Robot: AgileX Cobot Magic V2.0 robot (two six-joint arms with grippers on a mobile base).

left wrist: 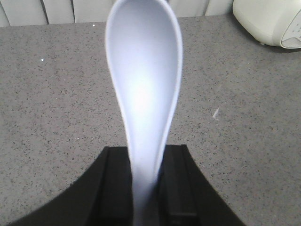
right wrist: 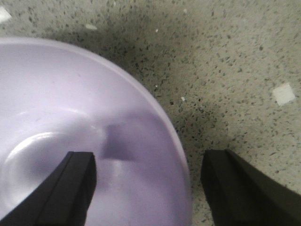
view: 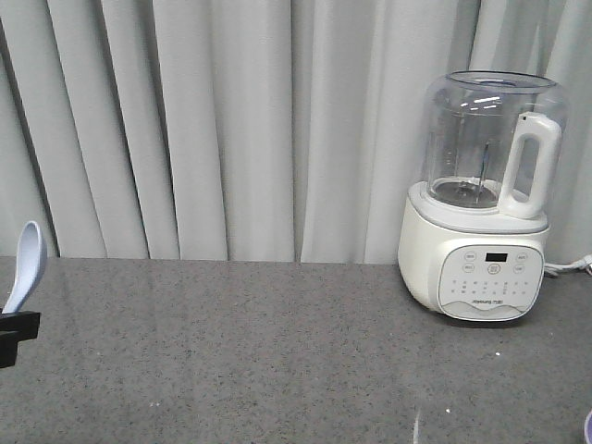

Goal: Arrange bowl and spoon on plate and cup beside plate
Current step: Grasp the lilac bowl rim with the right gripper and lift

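My left gripper [left wrist: 146, 181] is shut on the stubby handle of the pale blue-white spoon [left wrist: 144, 80], whose scoop points away over the grey counter. In the front view the spoon [view: 25, 266] stands upright at the far left edge above the gripper's black tip [view: 17, 330]. My right gripper [right wrist: 148, 181] is open and straddles the right rim of the lavender bowl [right wrist: 70, 127]: one finger sits inside the bowl, the other outside over the counter. A sliver of the bowl [view: 587, 425] shows at the front view's lower right edge. The plate and the cup are out of view.
A white blender [view: 484, 199] with a clear jug stands at the back right of the speckled grey counter [view: 277, 351]; its base also shows in the left wrist view [left wrist: 270, 21]. Pale curtains [view: 231, 120] hang behind the counter.
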